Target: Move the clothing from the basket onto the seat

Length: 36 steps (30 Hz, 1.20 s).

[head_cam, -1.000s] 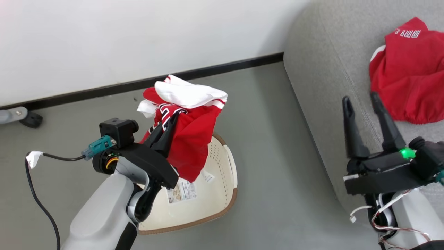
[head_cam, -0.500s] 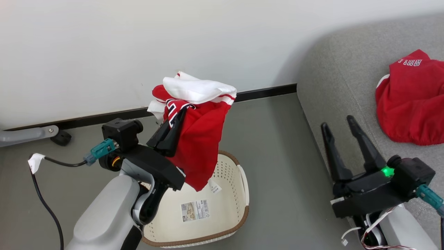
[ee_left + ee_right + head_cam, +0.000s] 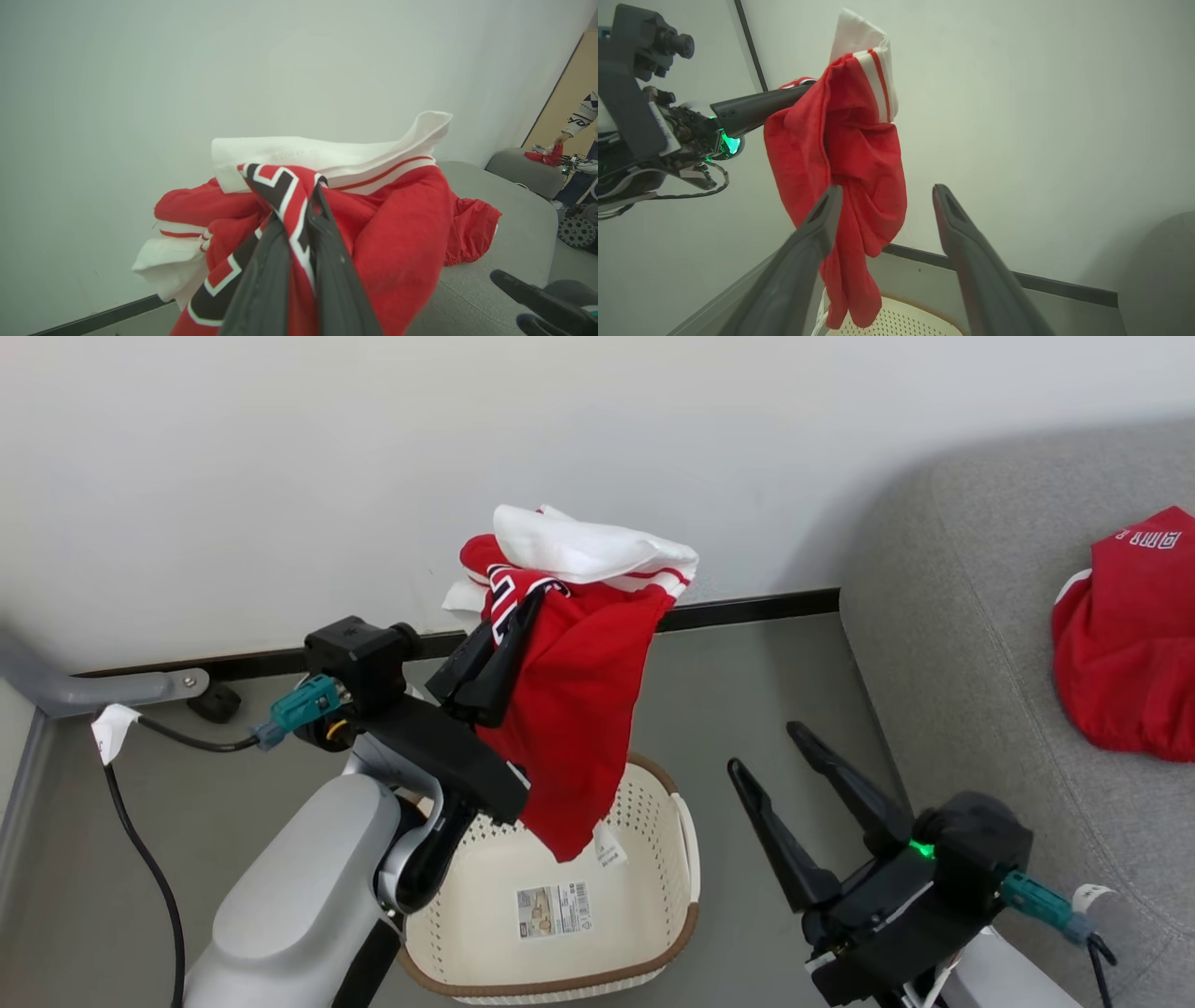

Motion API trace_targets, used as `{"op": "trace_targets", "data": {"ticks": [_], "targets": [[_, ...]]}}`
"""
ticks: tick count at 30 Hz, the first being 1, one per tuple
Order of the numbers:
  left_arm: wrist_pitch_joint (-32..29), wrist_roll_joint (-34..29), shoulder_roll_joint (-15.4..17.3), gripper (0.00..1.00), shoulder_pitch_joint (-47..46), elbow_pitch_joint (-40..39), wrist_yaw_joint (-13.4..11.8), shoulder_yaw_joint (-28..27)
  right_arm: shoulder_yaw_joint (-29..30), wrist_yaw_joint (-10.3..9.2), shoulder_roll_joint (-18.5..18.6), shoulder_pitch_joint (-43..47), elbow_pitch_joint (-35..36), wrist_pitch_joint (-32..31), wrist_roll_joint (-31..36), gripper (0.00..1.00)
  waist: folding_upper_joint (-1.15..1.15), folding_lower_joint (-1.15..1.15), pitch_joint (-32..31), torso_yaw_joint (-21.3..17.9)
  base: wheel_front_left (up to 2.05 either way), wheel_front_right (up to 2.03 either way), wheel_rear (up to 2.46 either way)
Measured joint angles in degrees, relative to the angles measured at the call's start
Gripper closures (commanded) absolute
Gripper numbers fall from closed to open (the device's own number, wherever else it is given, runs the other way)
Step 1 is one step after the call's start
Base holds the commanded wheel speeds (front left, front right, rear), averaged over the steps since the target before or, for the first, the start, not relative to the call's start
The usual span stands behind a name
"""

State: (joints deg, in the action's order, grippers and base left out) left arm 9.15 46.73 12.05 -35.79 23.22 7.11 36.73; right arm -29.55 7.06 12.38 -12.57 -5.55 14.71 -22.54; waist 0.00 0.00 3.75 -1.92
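Note:
My left gripper (image 3: 523,611) is shut on a red garment with white panels (image 3: 579,700), which hangs well above the cream basket (image 3: 644,943). The left wrist view has the two fingers pinching the lettered fabric (image 3: 294,196). The basket's bottom is bare except for a label sticker (image 3: 554,909). My right gripper (image 3: 767,747) stands open over the floor between the basket and the grey seat (image 3: 971,644), with nothing between its fingers (image 3: 817,224). Another red garment (image 3: 1130,635) lies on the seat at the right.
A white wall with a black skirting board (image 3: 747,609) runs behind the basket. A grey frame with a black castor (image 3: 215,702) stands at the far left. In the left wrist view a person's sleeve (image 3: 581,114) appears at the right edge.
The left gripper has risen with the garment, so its hem now hangs clear above the basket rim. The right gripper swung left, off the seat, over the floor. The camera also shifted.

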Motion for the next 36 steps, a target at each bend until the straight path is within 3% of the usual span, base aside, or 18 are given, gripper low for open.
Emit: {"op": "trace_targets", "data": {"ticks": [14, 24, 36], "targets": [[-1.5, 0.0, -1.6, 1.00, -2.9, -2.1, -0.1, 0.2, -11.7, 0.01, 0.4, -8.6, -7.2, -1.5, -3.9, 0.00, 0.00, 0.00, -0.3, 3.0, 0.00, 0.00, 0.00], [-2.6, 0.1, -3.6, 1.00, -3.7, -3.0, -0.1, 1.5, -18.2, 0.01, 0.0, -14.8, -16.6, -1.6, -7.2, 0.00, 0.00, 0.00, -0.8, 4.3, 0.00, 0.00, 0.00], [-3.7, 0.6, -4.6, 1.00, -3.6, -6.4, -0.1, 2.7, -23.8, 0.01, -3.5, -21.7, -26.0, -1.5, -10.3, 0.00, 0.00, 0.00, -1.1, 5.9, 0.00, 0.00, 0.00]]}}
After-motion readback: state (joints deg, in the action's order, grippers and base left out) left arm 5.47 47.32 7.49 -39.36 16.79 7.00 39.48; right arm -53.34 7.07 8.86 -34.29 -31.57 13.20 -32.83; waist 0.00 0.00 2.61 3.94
